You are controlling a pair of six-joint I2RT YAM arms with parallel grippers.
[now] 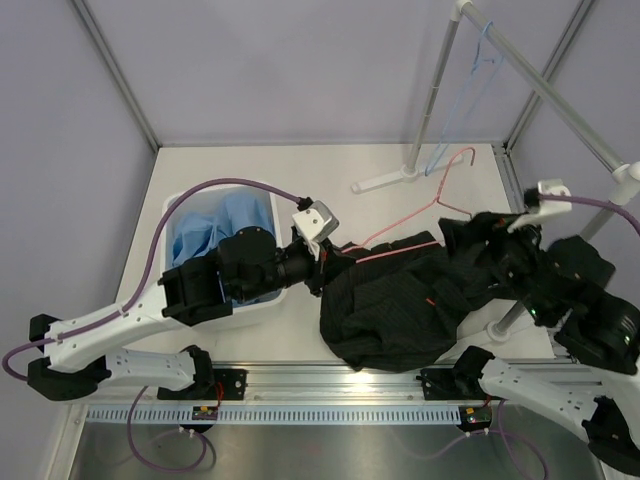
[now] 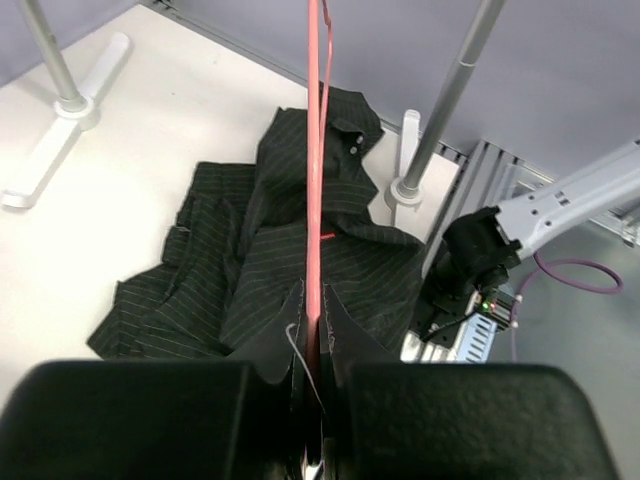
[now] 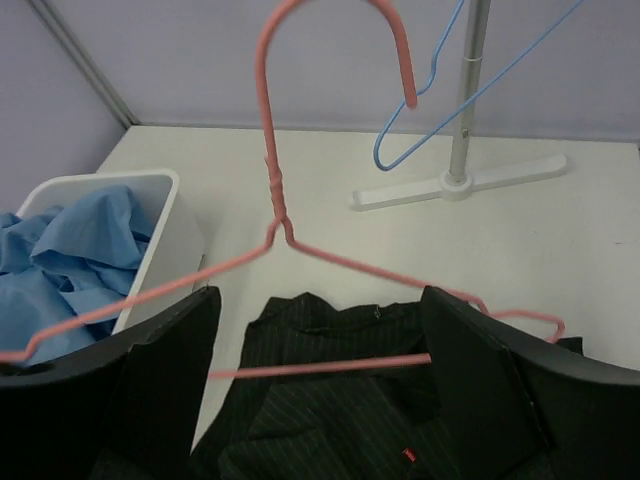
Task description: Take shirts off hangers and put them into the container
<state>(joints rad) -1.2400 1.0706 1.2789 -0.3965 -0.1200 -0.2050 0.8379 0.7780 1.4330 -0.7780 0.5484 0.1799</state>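
Two tools: my left tool (image 2: 315, 300) pinches the pink hanger (image 2: 316, 150); my right tool (image 3: 318, 300) stands wide. Pulling may drag the black shirt (image 1: 400, 310) along if the wire snags.

Black shirt (image 1: 400, 310) showing faint pinstripes. Pink hanger (image 3: 275, 200), light blue hanger (image 3: 440, 130) contrasting. Light blue shirt (image 1: 225, 225) filling white container (image 3: 170, 240).
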